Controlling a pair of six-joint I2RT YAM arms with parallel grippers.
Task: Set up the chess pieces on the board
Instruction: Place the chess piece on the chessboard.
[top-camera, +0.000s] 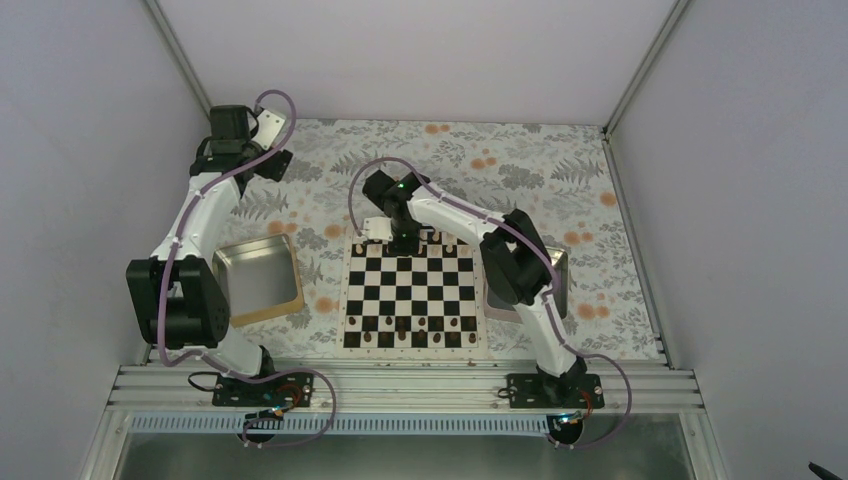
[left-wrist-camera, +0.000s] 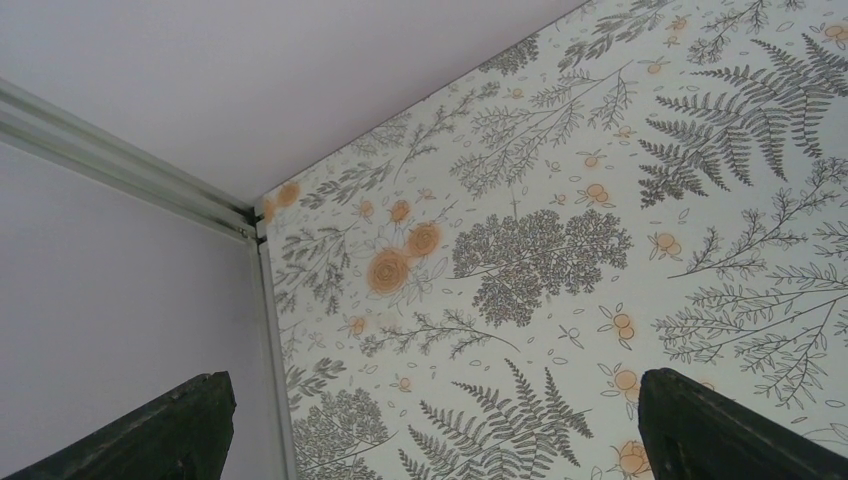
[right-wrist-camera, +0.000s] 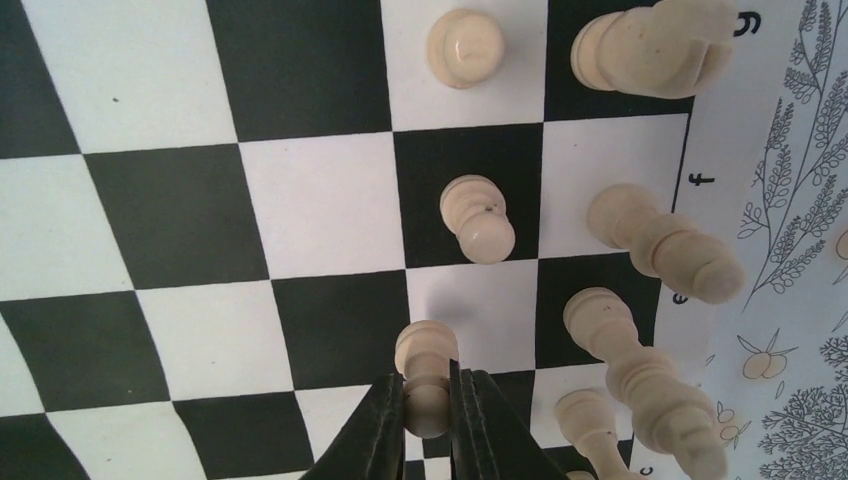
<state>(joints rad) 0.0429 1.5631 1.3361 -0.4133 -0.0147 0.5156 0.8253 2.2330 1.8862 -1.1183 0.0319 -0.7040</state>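
Chess pieces (right-wrist-camera: 478, 218) in pale wood stand along the far edge of the board (top-camera: 412, 290), in two ranks by its lettered border, while dark chessmen (top-camera: 410, 335) line the near side. We find the right hand (right-wrist-camera: 428, 400) closed narrowly on one pale pawn (right-wrist-camera: 427, 345), gripping it below the head over the second rank; whether its base touches the square we cannot tell. The left hand (left-wrist-camera: 435, 440) hangs wide apart and empty over the far left corner of the worktop (top-camera: 500, 160), well apart from the board. Risks noted: the pawn sits near a line between squares, so a release here may leave it off centre. Taller pieces stand just beside the right hand, and a sideways withdrawal could topple them. If the pawn hangs above the surface or tilted, opening would drop it, and it may roll into its neighbours.
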